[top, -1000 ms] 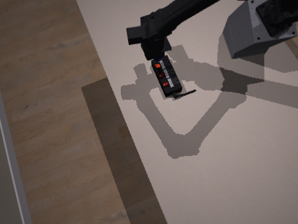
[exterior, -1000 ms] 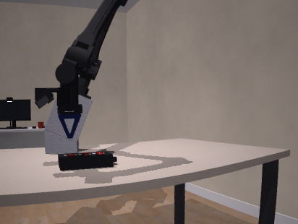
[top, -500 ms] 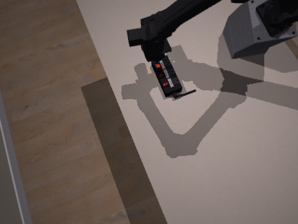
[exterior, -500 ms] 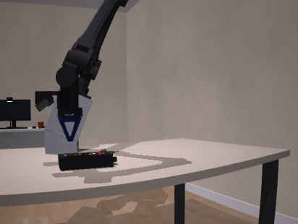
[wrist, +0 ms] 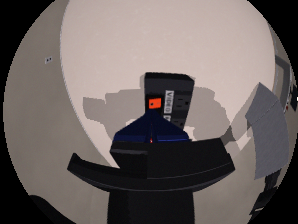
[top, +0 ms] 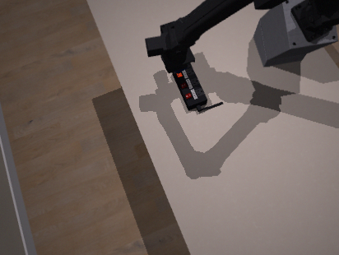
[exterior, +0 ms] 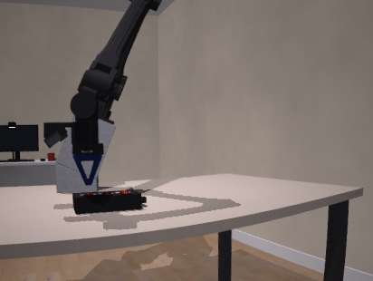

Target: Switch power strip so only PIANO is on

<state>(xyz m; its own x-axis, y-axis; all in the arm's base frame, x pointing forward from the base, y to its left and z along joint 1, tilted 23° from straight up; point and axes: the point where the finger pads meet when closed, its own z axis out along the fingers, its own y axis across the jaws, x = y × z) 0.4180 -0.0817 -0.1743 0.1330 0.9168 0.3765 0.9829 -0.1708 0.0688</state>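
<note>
1. Table (top: 263, 197): a pale top with a curved front edge on dark legs, seen from the side in the exterior view (exterior: 272, 199). Wood floor (top: 49, 123) lies past its left edge in the top view.
2. Arm (top: 206, 20): black, reaching from the grey base (top: 280, 41) at the table's far right corner down toward the left edge. In the exterior view it (exterior: 109, 68) descends steeply and ends upright over the strip.
3. Strip (top: 190, 88): a black power strip lying flat, right way up, near the left edge of the table and toward the far side, its long axis slanted. A short black cord (top: 211, 106) leaves its nearer end. In the exterior view the strip (exterior: 109, 201) rests on the top just in front of the base.
4. Switches: red rockers along the strip's upper face; three show in the top view (top: 178, 76) (top: 188, 95), and one orange-red one in the wrist view (wrist: 156, 102). Their labels are too small to read in the top view; in the wrist view the one beside the orange-red switch reads "Video".
5. Gripper (top: 178, 66): fingers pressed together with nothing between them, tip pointing down over the strip's far end. Whether the tip touches a switch cannot be told.
</note>
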